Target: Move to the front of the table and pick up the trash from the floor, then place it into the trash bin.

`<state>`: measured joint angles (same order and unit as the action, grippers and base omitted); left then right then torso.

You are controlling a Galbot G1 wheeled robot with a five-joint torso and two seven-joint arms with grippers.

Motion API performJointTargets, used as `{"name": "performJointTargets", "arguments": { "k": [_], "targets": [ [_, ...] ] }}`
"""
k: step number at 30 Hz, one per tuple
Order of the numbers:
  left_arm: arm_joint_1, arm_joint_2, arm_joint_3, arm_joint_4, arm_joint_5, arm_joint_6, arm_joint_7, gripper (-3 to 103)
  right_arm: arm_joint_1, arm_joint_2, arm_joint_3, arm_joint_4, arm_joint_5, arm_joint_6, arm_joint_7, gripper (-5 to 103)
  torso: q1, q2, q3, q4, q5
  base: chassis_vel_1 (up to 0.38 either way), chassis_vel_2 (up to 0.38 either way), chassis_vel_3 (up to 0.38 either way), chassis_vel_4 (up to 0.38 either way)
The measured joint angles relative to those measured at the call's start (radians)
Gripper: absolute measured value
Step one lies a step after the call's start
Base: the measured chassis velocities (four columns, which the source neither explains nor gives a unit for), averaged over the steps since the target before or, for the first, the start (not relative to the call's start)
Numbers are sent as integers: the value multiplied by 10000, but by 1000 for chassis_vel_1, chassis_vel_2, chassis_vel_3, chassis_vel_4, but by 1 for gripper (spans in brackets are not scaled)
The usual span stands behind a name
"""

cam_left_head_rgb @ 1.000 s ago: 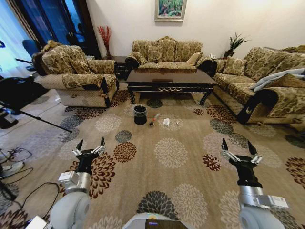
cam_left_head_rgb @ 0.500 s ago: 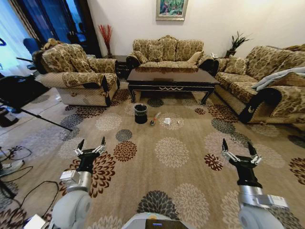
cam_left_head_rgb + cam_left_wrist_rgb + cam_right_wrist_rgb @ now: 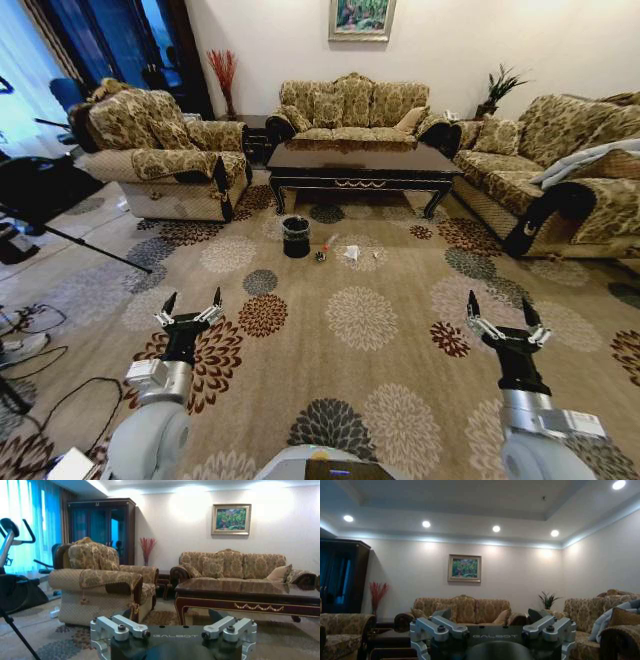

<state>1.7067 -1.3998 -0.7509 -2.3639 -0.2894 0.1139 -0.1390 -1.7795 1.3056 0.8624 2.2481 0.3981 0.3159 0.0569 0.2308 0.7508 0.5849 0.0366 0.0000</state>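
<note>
We see the long, low dark-wood surface (image 3: 358,166) with its glossy top and gold ornament on the apron standing across the room, in front of the patterned three-seat sofa (image 3: 350,108) against the far wall. On the floral carpet (image 3: 360,320) before it sits the small round black trash bin (image 3: 295,237), a clear bag folded over its rim. Just to the right of the bin lie the pieces of trash: a small clear plastic bottle with a red cap (image 3: 328,243), a tiny dark ball (image 3: 320,257) beside it, and a white paper wad (image 3: 351,254) a little farther right. All three rest on the carpet, apart from the bin.

Our left tool (image 3: 187,305) hovers low at the left, well short of the trash, its two fingers spread apart and holding nothing. Our right tool (image 3: 503,318) hangs at the right, likewise released and empty. From the left wrist we see the patterned armchair (image 3: 102,585) and the surface's near corner.
</note>
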Motion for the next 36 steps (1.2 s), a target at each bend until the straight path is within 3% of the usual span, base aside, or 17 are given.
{"name": "performJointTargets", "arguments": {
  "k": [36],
  "targets": [
    [-56,-128,64,189,587,-282,199,100,171,-41,40,-137,63,10,151,100,-630,-1470,-834,1,0,2,2,3,2]
  ]
}}
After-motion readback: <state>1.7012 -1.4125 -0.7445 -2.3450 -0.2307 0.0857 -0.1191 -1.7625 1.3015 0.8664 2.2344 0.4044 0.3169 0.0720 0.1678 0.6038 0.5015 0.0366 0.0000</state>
